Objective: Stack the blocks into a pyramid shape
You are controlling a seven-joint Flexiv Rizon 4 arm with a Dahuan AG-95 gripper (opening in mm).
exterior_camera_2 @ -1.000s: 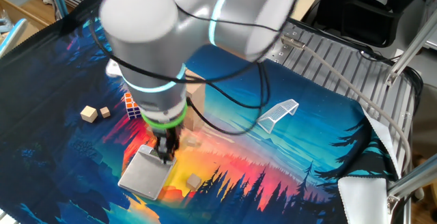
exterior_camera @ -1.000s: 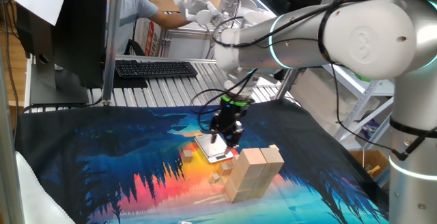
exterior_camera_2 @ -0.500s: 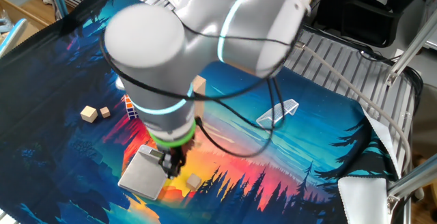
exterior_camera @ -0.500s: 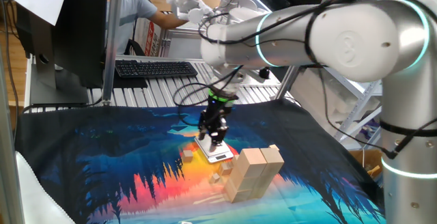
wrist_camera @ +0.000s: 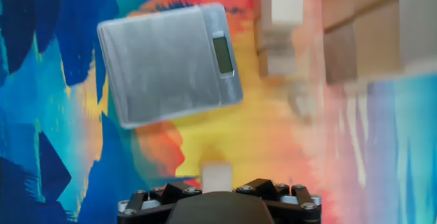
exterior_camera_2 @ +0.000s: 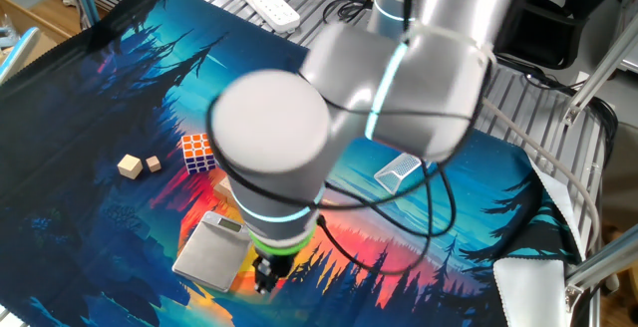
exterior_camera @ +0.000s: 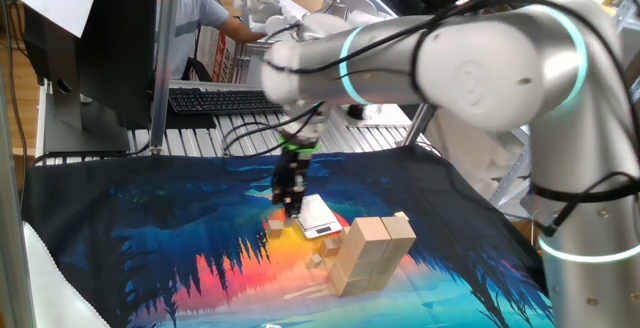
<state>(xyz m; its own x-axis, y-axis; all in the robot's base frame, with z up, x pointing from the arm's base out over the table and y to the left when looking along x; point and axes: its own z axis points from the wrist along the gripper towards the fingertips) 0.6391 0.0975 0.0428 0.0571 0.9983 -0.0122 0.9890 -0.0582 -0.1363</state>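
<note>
Hanging point-down just above a small pale cube (wrist_camera: 217,176), with the spread of the jaws impossible to read: fingers hidden below the hand's own housing in the hand view, smeared by blur in both fixed views, so neither open nor closed to be claimed, and nothing seen gripped. Lined up that way, most likely, for picking this loose cube from the printed cloth (exterior_camera: 150,228) on the desk, just beside the near edge of the flat silver scale (wrist_camera: 167,63) but apart from it. Further out, past the scale, a couple of small blocks (wrist_camera: 280,29) lying loose, and beyond those the large bricks (exterior_camera: 370,253) already set tight together in two tiers, probably as the base of the pyramid, hence the fetching of small pieces for the upper levels. Well apart on the far side of the cloth, two more little cubes (exterior_camera_2: 130,165) next to a coloured puzzle cube (exterior_camera_2: 196,151), presumably left for later trips. Worth minding on descent: the scale's edge close by.
</note>
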